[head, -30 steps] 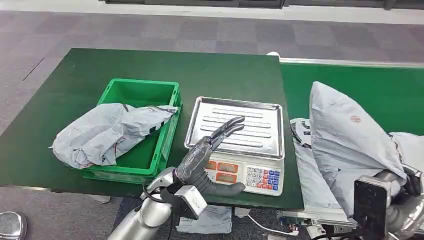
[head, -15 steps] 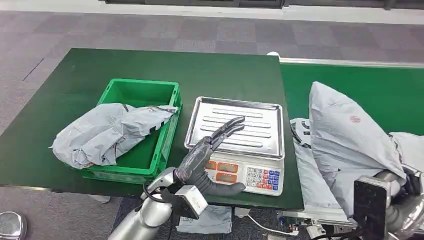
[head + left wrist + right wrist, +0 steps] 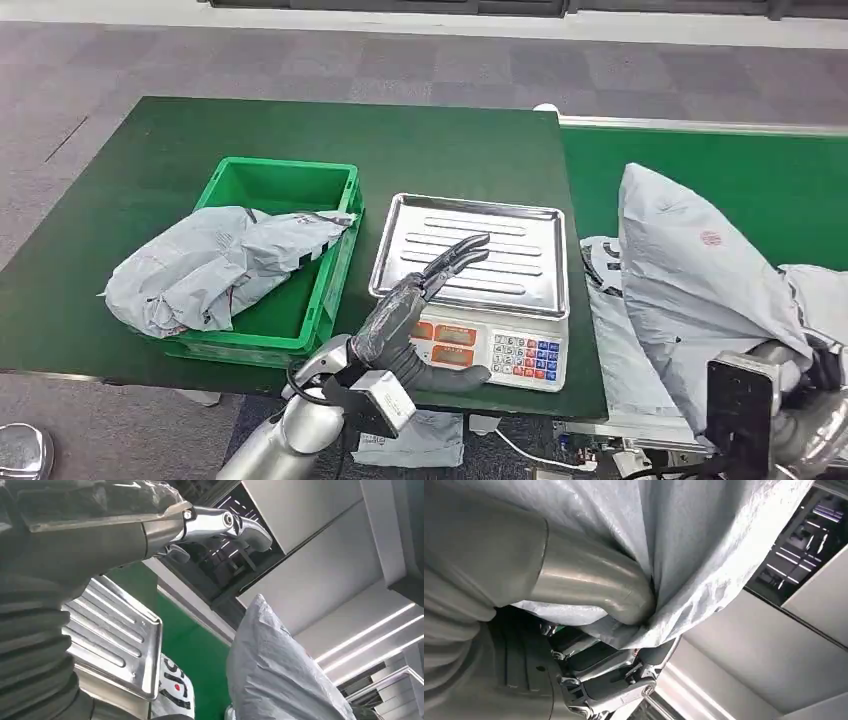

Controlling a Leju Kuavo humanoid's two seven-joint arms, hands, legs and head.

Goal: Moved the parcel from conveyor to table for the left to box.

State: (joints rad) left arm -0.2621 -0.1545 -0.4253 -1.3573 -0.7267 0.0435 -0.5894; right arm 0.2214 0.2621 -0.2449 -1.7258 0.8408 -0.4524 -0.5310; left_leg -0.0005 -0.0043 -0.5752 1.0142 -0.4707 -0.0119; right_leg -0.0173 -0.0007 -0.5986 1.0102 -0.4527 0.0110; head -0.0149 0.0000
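Surface (image 3: 150, 140), dark green, carries a green crate (image 3: 300, 310) and a scale (image 3: 470, 290) with a ribbed steel pan; conveyor (image 3: 740, 170), brighter green, runs beside it on the right. Parcel (image 3: 690, 280), grey poly bag, stands lifted above the conveyor, pinched at its lower edge between thumb and fingers of the right hand (image 3: 589, 610). Second grey bag (image 3: 210, 265) drapes over the crate's near-left rim. Left hand (image 3: 425, 310) hovers at the scale's front edge, fingers straight and apart, holding nothing.
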